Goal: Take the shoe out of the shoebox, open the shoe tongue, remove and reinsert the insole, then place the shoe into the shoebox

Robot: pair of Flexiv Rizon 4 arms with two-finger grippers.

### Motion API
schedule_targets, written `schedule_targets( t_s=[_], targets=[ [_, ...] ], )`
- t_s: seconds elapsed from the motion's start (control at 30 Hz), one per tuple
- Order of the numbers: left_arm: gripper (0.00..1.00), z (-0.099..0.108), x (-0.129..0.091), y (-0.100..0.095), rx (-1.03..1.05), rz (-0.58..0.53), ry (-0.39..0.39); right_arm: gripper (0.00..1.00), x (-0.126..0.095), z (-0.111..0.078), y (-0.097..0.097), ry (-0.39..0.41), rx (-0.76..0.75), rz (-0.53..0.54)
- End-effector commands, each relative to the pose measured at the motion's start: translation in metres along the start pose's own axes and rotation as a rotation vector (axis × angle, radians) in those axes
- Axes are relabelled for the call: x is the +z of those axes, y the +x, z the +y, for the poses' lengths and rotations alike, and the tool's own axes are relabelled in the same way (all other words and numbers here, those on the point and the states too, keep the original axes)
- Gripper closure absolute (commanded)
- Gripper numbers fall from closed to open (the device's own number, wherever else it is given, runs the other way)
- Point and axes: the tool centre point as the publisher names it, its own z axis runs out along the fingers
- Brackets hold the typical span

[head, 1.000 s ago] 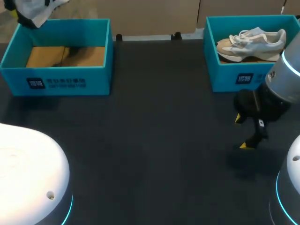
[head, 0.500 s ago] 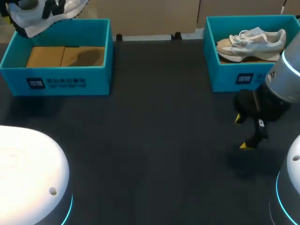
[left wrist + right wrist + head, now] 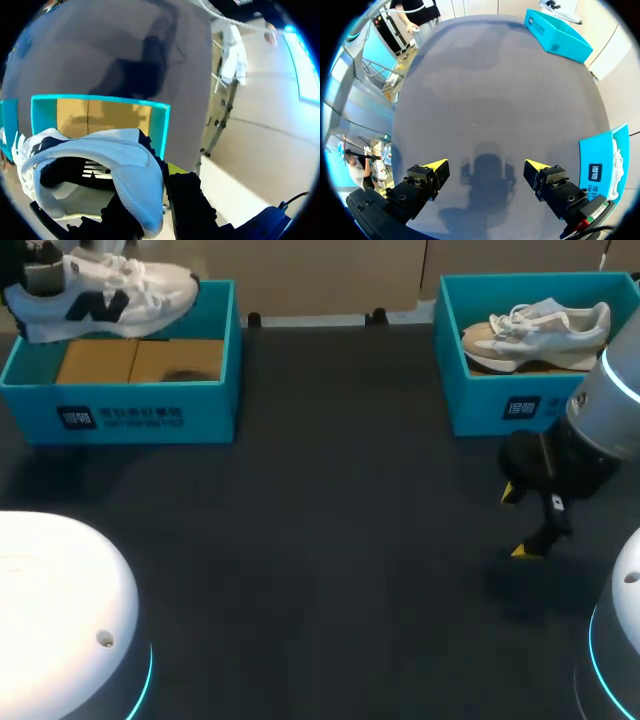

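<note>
Swung level since a second ago, the white shoe (image 3: 110,295) is held by its heel in the left gripper (image 3: 150,197) above the far-left shoebox (image 3: 150,412); the right gripper (image 3: 487,172) is held wide over the surface (image 3: 330,540).

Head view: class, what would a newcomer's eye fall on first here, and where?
The white shoe held over the left shoebox, far left. Then the beige shoe lying in the right shoebox, far right, and the right gripper open over the dark table before it.
</note>
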Motion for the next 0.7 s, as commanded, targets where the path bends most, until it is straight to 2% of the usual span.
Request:
schedule_targets(
  t_s=[0.03, 0.17, 0.23, 0.27, 0.7],
  targets=[
    [1.0, -0.007, -0.002, 0.002, 0.061, -0.001, -0.066, 0.0, 0.0, -0.001, 0.001, -0.001, -0.001, -0.002],
    [1.0, -0.007, -0.002, 0.002, 0.061, -0.001, -0.066, 0.0, 0.0, -0.001, 0.001, -0.001, -0.001, -0.002],
    [1.0, 0.002, 0.002, -0.003, 0.076, -0.061, -0.037, 0.0, 0.0, -0.001, 0.001, -0.001, -0.001, -0.002],
    [1.0, 0.005, 0.006, -0.005, 0.075, -0.028, -0.044, 0.0, 0.0, -0.001, 0.001, -0.001, -0.001, -0.002],
    [1.0, 0.034, 0.032, -0.016, 0.08, -0.039, 0.004, 0.0, 0.0, -0.001, 0.001, -0.001, -0.001, -0.002]
  ],
)
